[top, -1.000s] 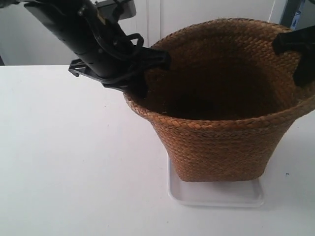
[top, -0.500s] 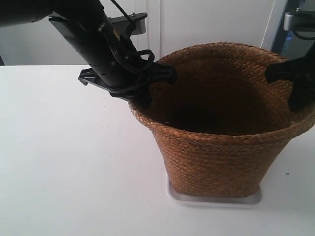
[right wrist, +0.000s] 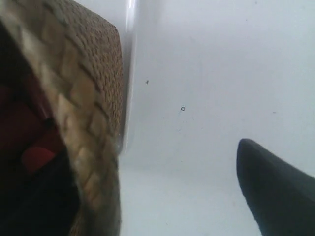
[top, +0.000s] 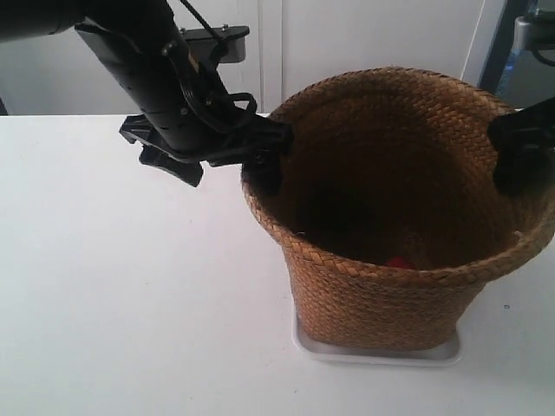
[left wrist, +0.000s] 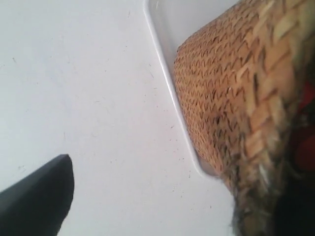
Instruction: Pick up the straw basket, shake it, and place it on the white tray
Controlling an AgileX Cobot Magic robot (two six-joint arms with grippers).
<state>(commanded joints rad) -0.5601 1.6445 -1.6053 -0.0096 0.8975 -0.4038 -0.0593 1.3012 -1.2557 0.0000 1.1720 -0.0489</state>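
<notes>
The brown woven straw basket (top: pixel 390 286) stands upright on the white tray (top: pixel 373 351), whose rim shows under its base. The gripper (top: pixel 224 156) of the arm at the exterior view's left is open astride the basket's rim, one finger outside, one inside. The other gripper (top: pixel 516 156) sits at the opposite rim. In the left wrist view my gripper (left wrist: pixel 172 196) is open: the outer finger (left wrist: pixel 39 196) stands well off the basket wall (left wrist: pixel 221 93) and tray (left wrist: pixel 167 78). In the right wrist view my gripper (right wrist: pixel 142 187) is open too, its outer finger (right wrist: pixel 275 191) apart from the basket (right wrist: pixel 88 113).
Something small and red (top: pixel 399 262) lies at the bottom inside the basket. The white table (top: pixel 130 303) stretches out at the exterior view's left and front. White cabinet doors (top: pixel 364 35) stand behind the table.
The basket has come down and now rests on the tray. The gripper at the exterior view's left has opened, its outer finger swung away from the rim.
</notes>
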